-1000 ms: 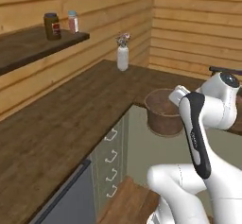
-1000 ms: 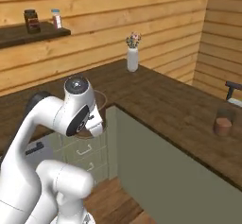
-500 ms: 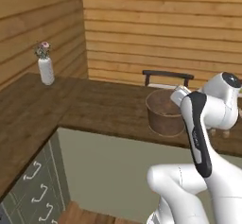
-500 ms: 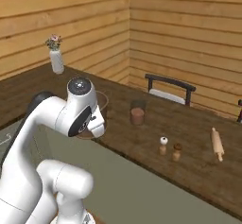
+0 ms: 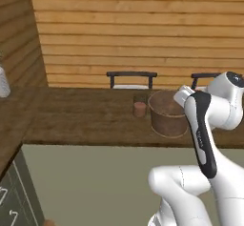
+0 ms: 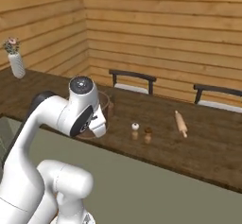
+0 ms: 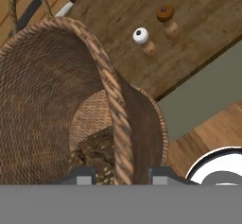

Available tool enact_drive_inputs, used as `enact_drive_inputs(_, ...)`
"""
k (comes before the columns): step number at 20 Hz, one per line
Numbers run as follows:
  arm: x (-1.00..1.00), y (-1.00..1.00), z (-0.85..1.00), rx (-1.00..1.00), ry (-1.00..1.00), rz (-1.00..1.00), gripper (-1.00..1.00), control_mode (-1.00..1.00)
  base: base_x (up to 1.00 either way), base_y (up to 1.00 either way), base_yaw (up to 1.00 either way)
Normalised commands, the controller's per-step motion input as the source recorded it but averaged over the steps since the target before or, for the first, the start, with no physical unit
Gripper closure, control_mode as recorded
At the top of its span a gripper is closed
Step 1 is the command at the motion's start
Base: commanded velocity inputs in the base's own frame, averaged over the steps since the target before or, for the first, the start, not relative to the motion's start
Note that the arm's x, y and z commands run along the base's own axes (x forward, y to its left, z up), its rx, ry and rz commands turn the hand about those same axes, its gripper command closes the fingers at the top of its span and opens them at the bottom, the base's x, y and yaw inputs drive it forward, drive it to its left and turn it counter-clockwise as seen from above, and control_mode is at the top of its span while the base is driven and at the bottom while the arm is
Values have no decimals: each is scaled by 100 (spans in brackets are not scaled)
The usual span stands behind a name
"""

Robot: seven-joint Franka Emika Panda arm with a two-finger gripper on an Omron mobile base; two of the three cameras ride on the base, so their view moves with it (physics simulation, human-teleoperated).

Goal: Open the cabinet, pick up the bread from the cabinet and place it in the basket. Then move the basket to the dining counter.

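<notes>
In the left base view the basket (image 5: 167,114) is showing at about 3 o'clock of centre, over the near edge of the dining counter (image 5: 86,118), with a small brown cup (image 5: 139,109) just beside it at its 9 o'clock. Whether its base is touching the tabletop I cannot tell.

In the right base view the basket (image 6: 105,110) is sitting half hidden behind the arm's head, with two small shakers (image 6: 141,132) near it at 3 o'clock and a rolling pin (image 6: 181,123) farther along.

In the hand view the gripper (image 7: 119,175) is clamping the basket's rim (image 7: 116,106) between its tips, and the bread (image 7: 97,147) is lying inside (dark, at the bottom). My judgement: lower the basket level, well inside the edge and away from cup and shakers, before letting go.
</notes>
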Motion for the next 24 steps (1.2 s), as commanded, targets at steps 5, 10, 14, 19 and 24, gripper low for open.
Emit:
enact_drive_inputs(5,0,0,0,0,0,0,100,100,0,-100,-22)
enact_drive_inputs(10,0,0,0,0,0,0,100,100,-10,-100,-8)
enact_drive_inputs(14,0,0,0,0,0,0,100,100,13,-96,-6)
enact_drive_inputs(19,0,0,0,0,0,0,100,100,45,-45,-5)
enact_drive_inputs(24,0,0,0,0,0,0,100,100,44,0,0)
